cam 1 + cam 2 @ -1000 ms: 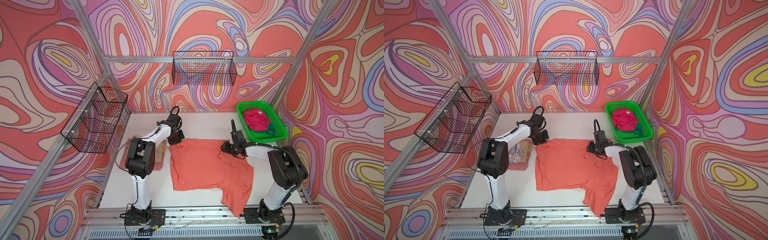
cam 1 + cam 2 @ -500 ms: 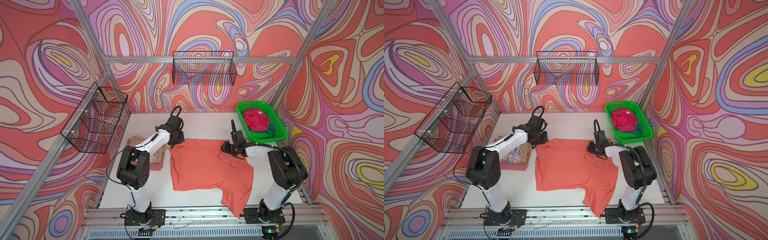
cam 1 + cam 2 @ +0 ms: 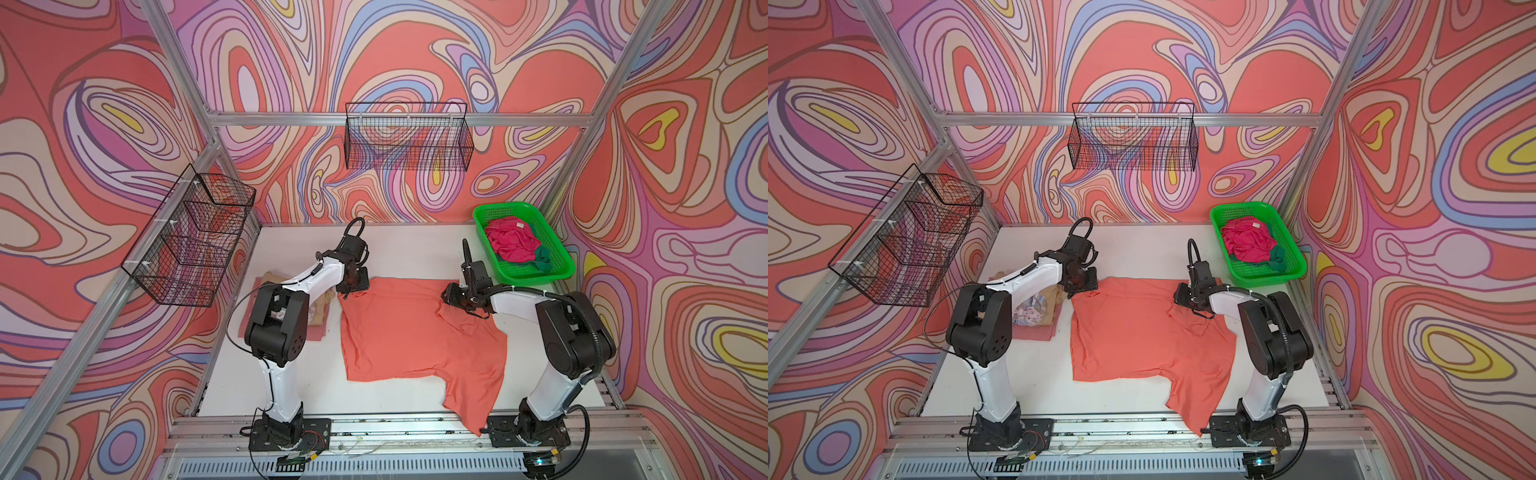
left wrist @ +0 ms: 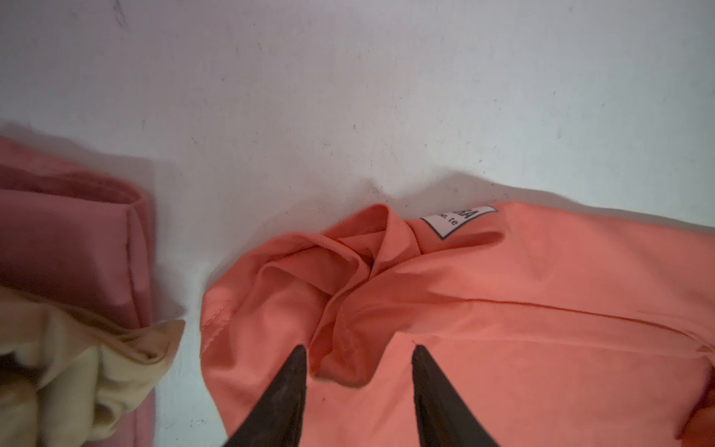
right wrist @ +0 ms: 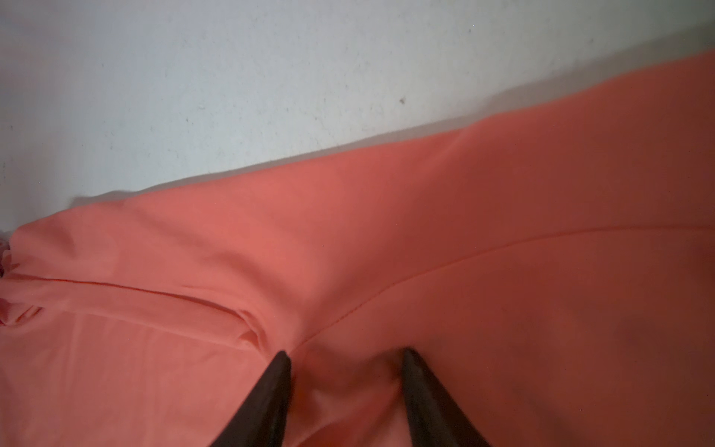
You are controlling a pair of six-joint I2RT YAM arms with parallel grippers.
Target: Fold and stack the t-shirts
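- Both top views hid the fingertips; wrist views showed the left gripper and the right gripper with jaws parted, each astride a cloth ridge.
- The coral-orange t-shirt lay spread across the middle of the table, one corner overhanging its front edge.

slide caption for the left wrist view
Open left gripper over bunched coral-orange cloth t-shirt, beside folded salmon-pink t-shirt and tan t-shirt

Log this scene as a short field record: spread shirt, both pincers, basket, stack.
Spread shirt: coral-orange t-shirt, flat on the table, one corner over the front rail
Left pincer: left pincer open, a cloth fold between its tips, at the shirt's far left corner
Right pincer: right pincer open, at the shirt's far right
Basket: green basket holds magenta-pink t-shirt, dark green t-shirt
Stack: tan t-shirt on salmon-pink t-shirt
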